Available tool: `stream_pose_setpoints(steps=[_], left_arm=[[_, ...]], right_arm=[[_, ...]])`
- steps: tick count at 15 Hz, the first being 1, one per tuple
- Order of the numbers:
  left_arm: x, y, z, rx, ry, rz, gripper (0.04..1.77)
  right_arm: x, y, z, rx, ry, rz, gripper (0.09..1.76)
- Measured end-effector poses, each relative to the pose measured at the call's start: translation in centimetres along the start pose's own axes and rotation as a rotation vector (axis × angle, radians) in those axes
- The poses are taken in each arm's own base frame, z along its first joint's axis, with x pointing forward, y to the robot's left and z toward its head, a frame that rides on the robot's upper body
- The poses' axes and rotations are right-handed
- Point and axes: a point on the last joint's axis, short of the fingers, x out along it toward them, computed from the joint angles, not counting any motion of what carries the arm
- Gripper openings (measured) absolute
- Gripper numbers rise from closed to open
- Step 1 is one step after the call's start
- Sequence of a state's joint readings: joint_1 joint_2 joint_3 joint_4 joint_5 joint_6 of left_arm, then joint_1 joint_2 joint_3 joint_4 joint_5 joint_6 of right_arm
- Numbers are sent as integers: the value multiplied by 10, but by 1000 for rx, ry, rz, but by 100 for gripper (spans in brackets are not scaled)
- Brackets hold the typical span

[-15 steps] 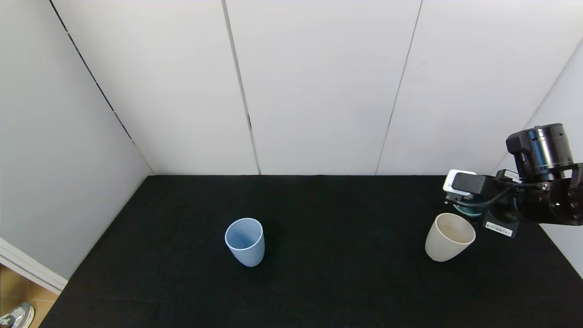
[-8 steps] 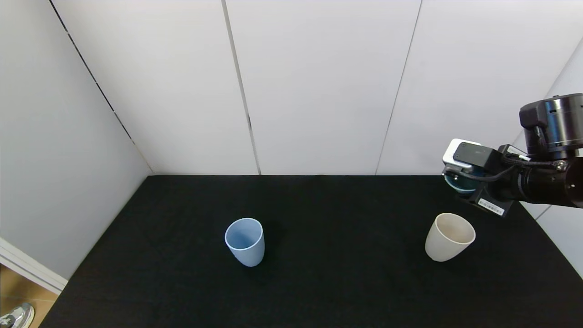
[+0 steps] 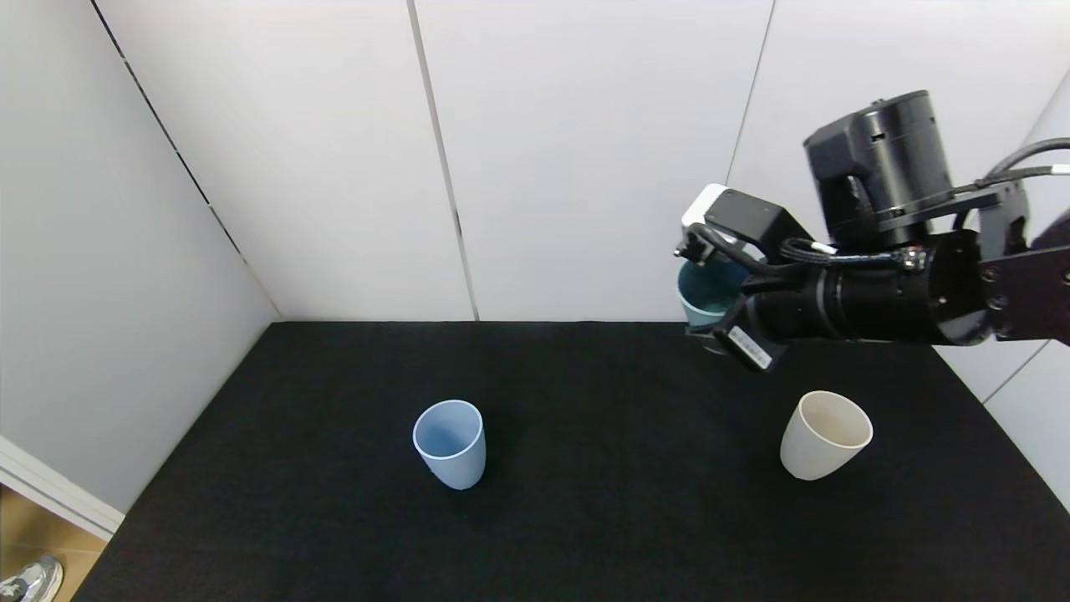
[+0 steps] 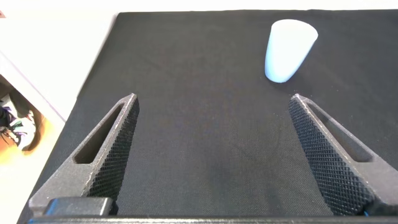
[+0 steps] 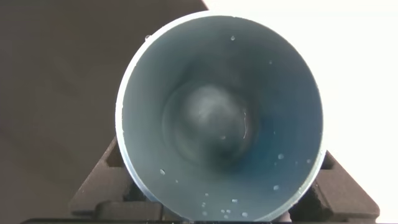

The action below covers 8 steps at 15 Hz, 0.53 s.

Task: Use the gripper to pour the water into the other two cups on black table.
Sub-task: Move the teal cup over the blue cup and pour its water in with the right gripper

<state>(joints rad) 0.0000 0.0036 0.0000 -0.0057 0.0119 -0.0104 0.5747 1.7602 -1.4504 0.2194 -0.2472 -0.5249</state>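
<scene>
My right gripper (image 3: 710, 322) is shut on a pale teal cup (image 3: 706, 293) with a darker teal inside. It holds the cup high above the back of the black table (image 3: 585, 502). The right wrist view looks into the teal cup (image 5: 221, 118), which has water at the bottom and drops on its wall. The light blue cup (image 3: 450, 443) stands upright left of centre and also shows in the left wrist view (image 4: 288, 50). The cream-white cup (image 3: 823, 435) stands upright at the right, nearer and to the right of the held cup. My left gripper (image 4: 214, 146) is open and empty, well above the table's front left.
White wall panels (image 3: 585, 150) close the back and both sides of the table. The table's left edge (image 4: 93, 87) drops to a floor where a shoe (image 3: 29, 579) shows.
My right arm has lifted the teal cup from beside the cream-white cup and carried it up and to the left. Both standing cups have stayed in place.
</scene>
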Motion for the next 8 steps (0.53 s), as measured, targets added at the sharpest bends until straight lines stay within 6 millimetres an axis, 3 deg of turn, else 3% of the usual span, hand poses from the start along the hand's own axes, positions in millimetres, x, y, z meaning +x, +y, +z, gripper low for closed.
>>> stream_pose_setpoints(steps=[3,8], left_arm=[[0,0,0,0,0,0,172],[0,0,0,0,0,0,172]], right_arm=[[15,34,38,19,-80,72,120],[45,94,73,-51,-101,166,120]])
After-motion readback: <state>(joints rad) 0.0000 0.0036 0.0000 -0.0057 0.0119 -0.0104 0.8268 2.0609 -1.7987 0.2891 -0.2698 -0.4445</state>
